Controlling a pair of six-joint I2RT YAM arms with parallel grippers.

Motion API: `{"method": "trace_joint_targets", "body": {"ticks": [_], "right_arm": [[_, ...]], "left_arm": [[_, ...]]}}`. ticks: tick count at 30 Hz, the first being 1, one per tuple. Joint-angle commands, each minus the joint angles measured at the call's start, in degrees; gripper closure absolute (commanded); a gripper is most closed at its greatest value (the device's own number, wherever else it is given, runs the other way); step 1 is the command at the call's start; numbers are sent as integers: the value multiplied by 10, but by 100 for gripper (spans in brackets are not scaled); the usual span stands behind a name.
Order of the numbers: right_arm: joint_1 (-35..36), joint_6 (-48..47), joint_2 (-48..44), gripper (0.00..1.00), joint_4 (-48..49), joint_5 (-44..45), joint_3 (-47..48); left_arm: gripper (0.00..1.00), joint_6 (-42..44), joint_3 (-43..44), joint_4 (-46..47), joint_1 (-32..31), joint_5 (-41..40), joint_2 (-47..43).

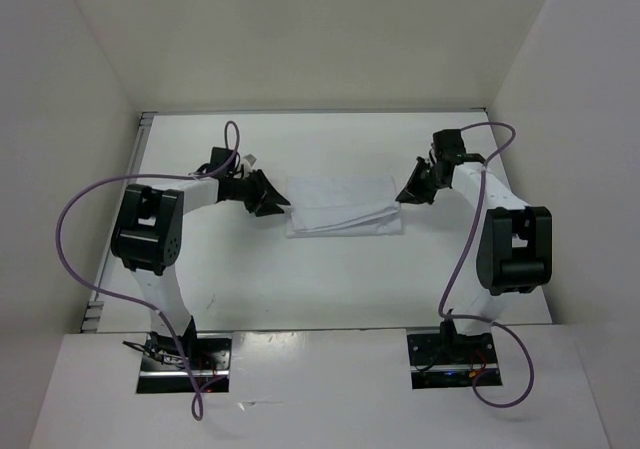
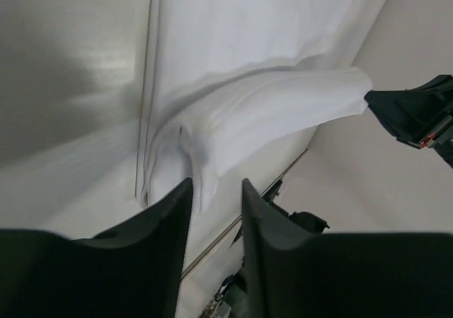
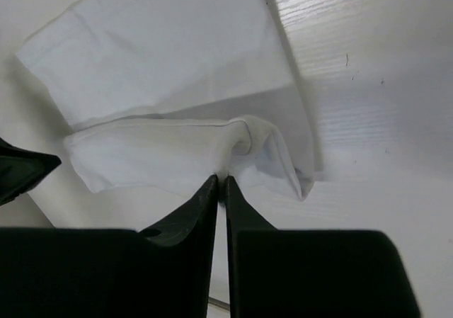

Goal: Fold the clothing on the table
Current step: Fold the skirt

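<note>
From above, the cloth (image 1: 345, 209) lies in the middle of the table (image 1: 300, 289) as a folded oblong, its long sides running left to right and its near layer sitting a little crooked. My left pincer (image 1: 272, 201) is at its left end and my right pincer (image 1: 408, 191) at its right end, both low. I judge the fold is laid and the step now is letting go. To do that well I should open wide first, then lift straight off so neither end drags and the top layer keeps its line. In my left wrist's view the left pincer (image 2: 216, 185) stands plainly apart, gripping nothing. The puckered end of the cloth (image 2: 283, 112) comes down just to the tips, slack, with the upper layer humped beyond. In my right wrist's view the right pincer (image 3: 221, 180) shows only a thin slit between its fingers. Its tips meet the rolled hem of the cloth (image 3: 163, 70), and I cannot tell whether a thread of that hem is caught there, so this side wants more opening before I move.
</note>
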Motion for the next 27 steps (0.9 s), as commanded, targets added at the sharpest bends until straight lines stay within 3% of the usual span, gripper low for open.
{"method": "trace_joint_targets", "body": {"ticks": [1,2,5,11,13,15,17,19,20,21,22,23,27], "right_arm": [[2,-11,28,87,44,16,31],[2,-6,34,83,49,23,39],[2,1,51,69,90,29,59],[-16,42,21,53,241,34,45],[-16,50,5,44,276,29,32],[-10,50,-28,44,283,29,25],[12,18,-58,44,227,42,32],[45,-3,-65,55,132,68,58],[57,-20,-74,67,109,74,59],[72,-28,-80,90,90,74,59],[105,-34,-87,99,76,90,52],[127,-34,-103,100,53,102,52],[231,-40,-114,100,13,143,22]], "left_arm": [[55,-32,37,46,8,7,33],[51,-44,42,63,15,7,41],[49,-93,61,123,27,22,75],[49,-100,117,120,59,4,67],[48,-94,111,114,68,4,51],[48,-89,91,114,85,4,35],[48,-65,55,114,85,15,1],[50,-40,27,94,85,15,-42],[55,-11,13,72,76,9,-57],[80,4,-11,57,70,3,-72],[93,18,-22,41,64,-6,-101],[100,31,-32,11,58,-22,-115],[100,86,-71,-39,25,-38,-181]]}}
